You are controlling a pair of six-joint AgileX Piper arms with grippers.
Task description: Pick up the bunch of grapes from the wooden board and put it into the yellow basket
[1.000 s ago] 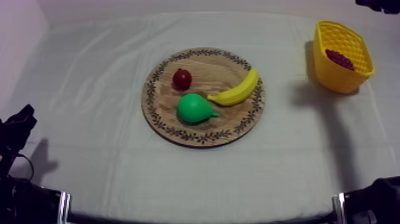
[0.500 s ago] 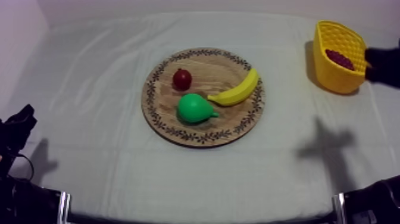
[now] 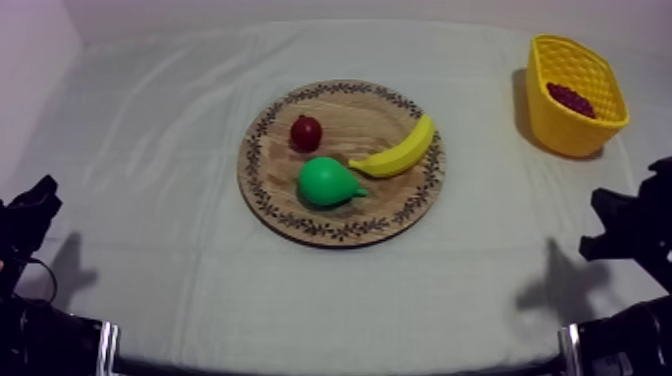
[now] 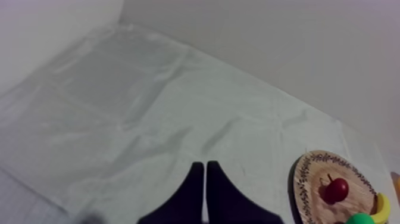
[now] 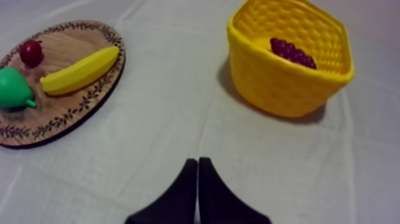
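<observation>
Cut by the frame's edge in the left wrist view: round wooden board point(image 4: 309, 179), pear point(image 4: 361, 219), banana point(image 4: 383, 208) (mere slivers of both fruits). Clipped likewise in the right wrist view: that board and pear. Partly hidden behind the yellow basket's point(image 5: 280, 89) wall: bunch of grapes point(image 5: 293, 52).

Grapes point(image 3: 571, 99) lie in the basket point(image 3: 560, 135), right of the board point(image 3: 350, 115) bearing banana point(image 3: 398, 150) and pear point(image 3: 326, 182)
</observation>
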